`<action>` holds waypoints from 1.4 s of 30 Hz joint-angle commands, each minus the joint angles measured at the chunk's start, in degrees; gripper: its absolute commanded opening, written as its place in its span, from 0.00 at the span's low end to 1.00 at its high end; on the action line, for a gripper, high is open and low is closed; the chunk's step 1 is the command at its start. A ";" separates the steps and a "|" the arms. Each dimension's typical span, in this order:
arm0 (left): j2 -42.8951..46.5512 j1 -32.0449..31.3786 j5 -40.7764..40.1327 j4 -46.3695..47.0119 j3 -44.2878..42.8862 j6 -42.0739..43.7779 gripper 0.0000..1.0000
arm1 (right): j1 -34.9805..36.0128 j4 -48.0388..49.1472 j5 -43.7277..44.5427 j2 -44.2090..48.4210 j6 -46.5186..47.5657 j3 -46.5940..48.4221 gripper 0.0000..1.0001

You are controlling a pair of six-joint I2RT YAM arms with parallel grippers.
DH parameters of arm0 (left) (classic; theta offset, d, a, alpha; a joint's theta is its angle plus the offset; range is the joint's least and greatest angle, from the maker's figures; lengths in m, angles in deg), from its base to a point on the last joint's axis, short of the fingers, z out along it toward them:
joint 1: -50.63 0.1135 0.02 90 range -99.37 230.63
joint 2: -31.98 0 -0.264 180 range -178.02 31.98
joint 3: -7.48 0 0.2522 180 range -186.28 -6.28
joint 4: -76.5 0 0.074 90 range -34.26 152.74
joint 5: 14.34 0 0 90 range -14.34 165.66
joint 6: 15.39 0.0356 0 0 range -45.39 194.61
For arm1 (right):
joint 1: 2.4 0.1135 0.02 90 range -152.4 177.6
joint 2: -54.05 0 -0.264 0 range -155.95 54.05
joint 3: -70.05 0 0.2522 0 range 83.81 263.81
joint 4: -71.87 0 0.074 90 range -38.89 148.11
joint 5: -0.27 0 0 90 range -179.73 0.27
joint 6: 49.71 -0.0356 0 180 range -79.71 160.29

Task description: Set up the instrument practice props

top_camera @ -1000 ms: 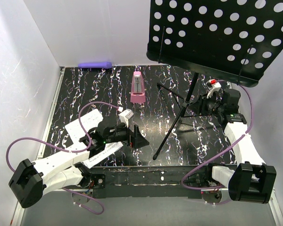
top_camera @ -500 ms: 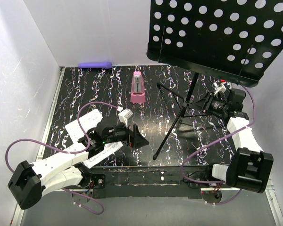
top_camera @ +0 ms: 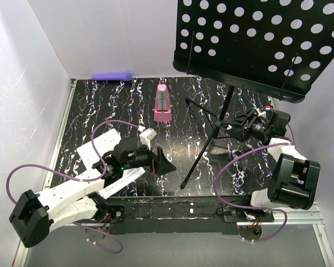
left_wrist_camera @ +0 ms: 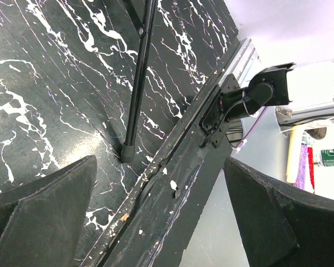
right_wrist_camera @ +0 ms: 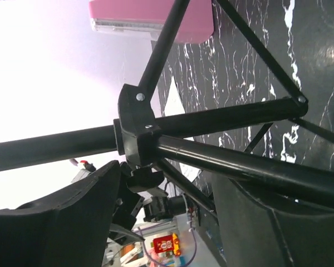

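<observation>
Top: stand point(top_camera: 221, 119) on the right, metronome point(top_camera: 163, 104) far middle, sheets point(top_camera: 97, 146) near left. Left wrist: left claw point(left_wrist_camera: 160, 164) gapes wide, empty. Right wrist: right claw point(right_wrist_camera: 166, 186) open astride the stand's hub, gripping nothing; I'd centre one tube before closing

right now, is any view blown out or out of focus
Right wrist: upper left washed out to white, metronome soft, stand hub sharp. Left wrist: white glare top right, near fingers dark and blurred. Top: evenly lit, sharp throughout.
</observation>
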 commanded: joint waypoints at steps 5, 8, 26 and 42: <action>1.95 -0.14 -0.21 0.07 -0.54 0.72 0.98 | -2.51 4.59 -0.79 8.25 14.24 2.04 0.79; 3.54 -0.23 -1.09 -1.07 -0.19 1.33 0.98 | -2.42 -10.60 1.23 13.87 34.44 4.24 0.80; 4.42 -0.14 -2.33 2.26 2.97 -0.51 0.98 | 13.37 -19.98 26.96 25.05 87.86 3.20 0.90; 6.35 -0.14 -2.59 2.79 4.82 -1.21 0.98 | 24.21 -6.43 45.53 23.92 81.09 -1.82 0.66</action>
